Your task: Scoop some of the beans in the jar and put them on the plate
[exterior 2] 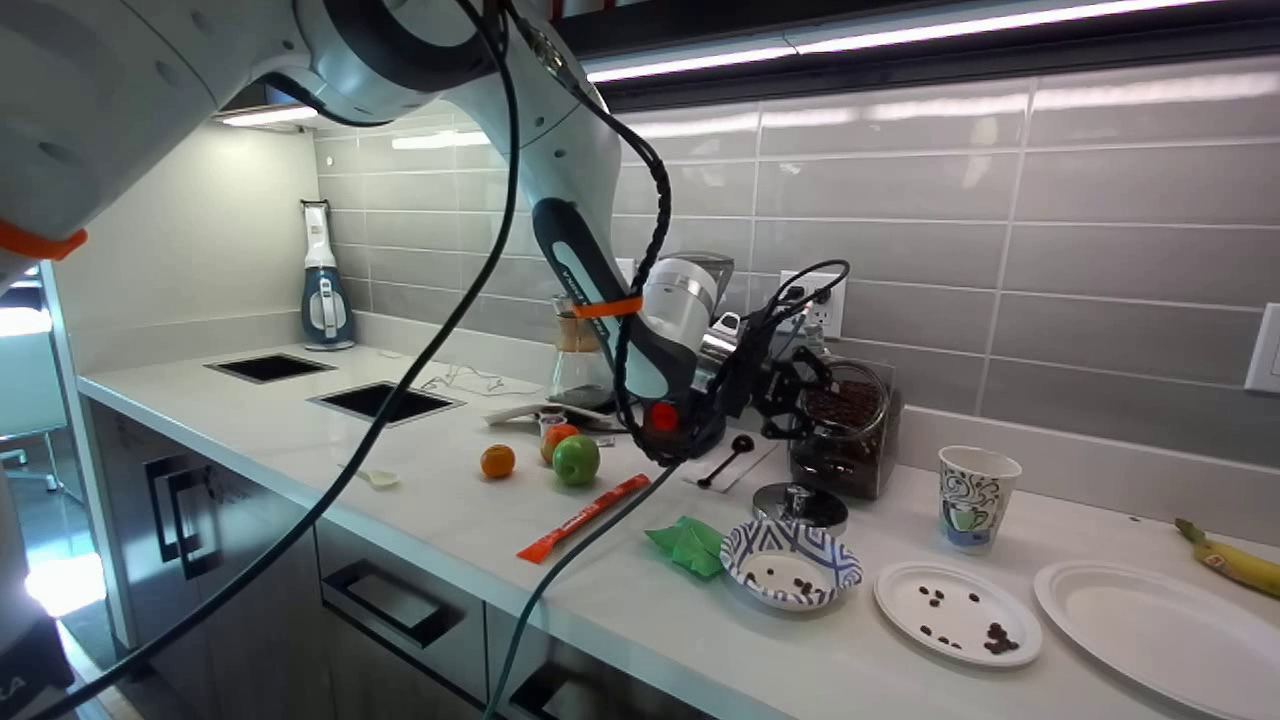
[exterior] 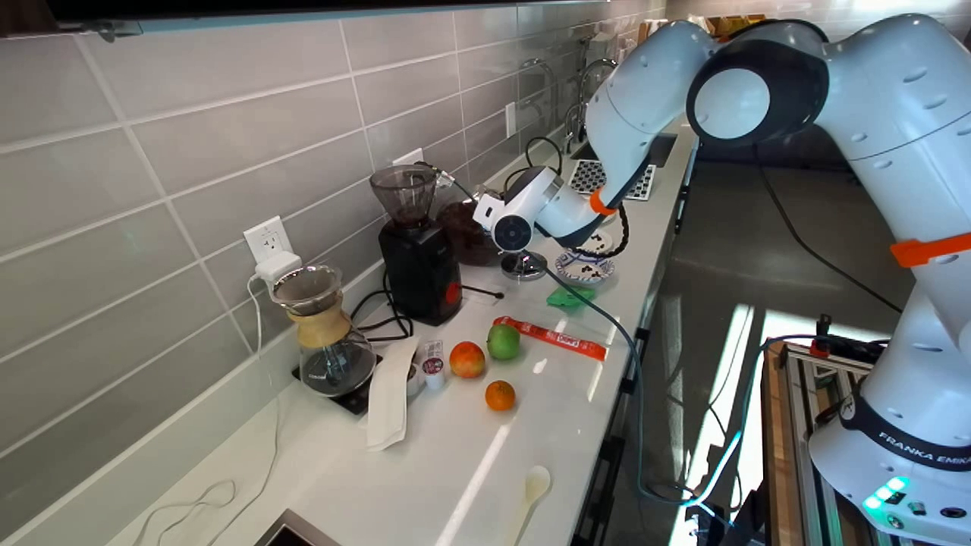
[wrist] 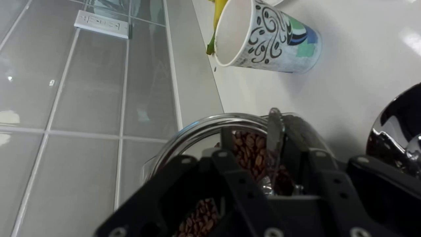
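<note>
At the jar point(exterior 2: 840, 470), my claw point(wrist: 258, 143) is spread, and a clear handle point(wrist: 275, 133) lies between its fingers point(wrist: 227, 143), seemingly ungripped.

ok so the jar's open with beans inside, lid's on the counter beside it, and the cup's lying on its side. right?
Not the cup: it's standing upright, as seen in an exterior view. The rest is right: jar open, beans inside, lid on the counter beside it.
</note>
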Controlling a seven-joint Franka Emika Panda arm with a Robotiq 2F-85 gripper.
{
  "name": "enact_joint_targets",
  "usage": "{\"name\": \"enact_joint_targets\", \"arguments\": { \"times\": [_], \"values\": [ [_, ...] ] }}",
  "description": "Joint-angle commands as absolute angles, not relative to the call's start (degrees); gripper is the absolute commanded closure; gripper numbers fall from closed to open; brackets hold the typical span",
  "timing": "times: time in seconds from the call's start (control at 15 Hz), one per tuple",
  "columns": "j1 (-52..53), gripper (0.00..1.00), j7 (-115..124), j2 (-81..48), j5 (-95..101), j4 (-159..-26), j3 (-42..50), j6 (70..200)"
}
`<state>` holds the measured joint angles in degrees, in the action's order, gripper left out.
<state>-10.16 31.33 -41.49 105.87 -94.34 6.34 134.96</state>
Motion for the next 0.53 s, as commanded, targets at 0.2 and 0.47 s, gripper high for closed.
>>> {"name": "enact_joint_targets", "arguments": {
  "times": [0.2,0.47],
  "values": [
    [-10.48,0.04,29.08,-41.5,103.56,-95.13,5.41,131.41],
    [-10.7,0.0,25.9,-40.87,99.35,-96.12,5.1,130.92]
  ]
}}
